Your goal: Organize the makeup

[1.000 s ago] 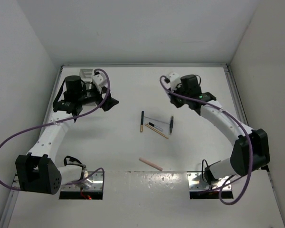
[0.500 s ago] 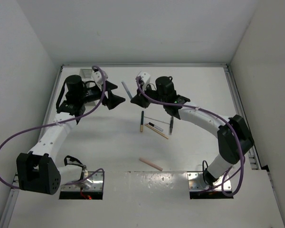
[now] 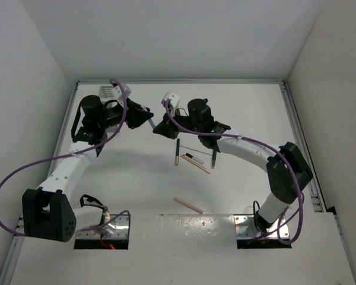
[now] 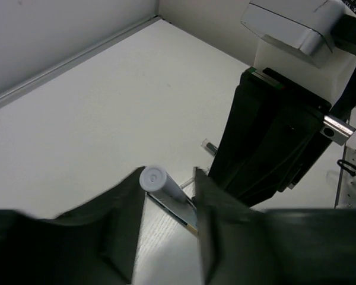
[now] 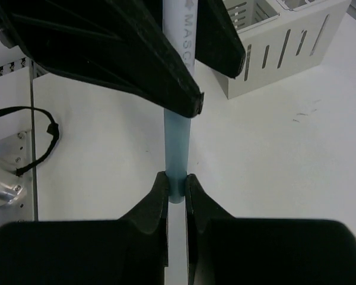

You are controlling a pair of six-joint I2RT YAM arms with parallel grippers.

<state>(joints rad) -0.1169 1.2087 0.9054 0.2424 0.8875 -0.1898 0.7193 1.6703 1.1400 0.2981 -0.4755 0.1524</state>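
Observation:
A grey-blue makeup stick is held in the air between both arms, left of the table's middle. My right gripper is shut on its lower end. My left gripper has its jaws around the stick's white-capped end; the cap touches one finger and a gap shows beside it. From above, the left gripper and the right gripper face each other with a short stretch of the stick between their tips. More makeup lies on the table: a black stick with a gold tip, a black-and-white one, a tan one, a dark grey one and a pink one.
The white slotted rack stands at the back left corner, behind the left arm, and also shows beyond the fingers in the right wrist view. Walls close the table on three sides. Purple cables loop off both arms.
The right arm swung left from the back right, carrying the grey-blue stick to the left gripper. The left gripper turned toward it and its jaws narrowed around the stick's free end.

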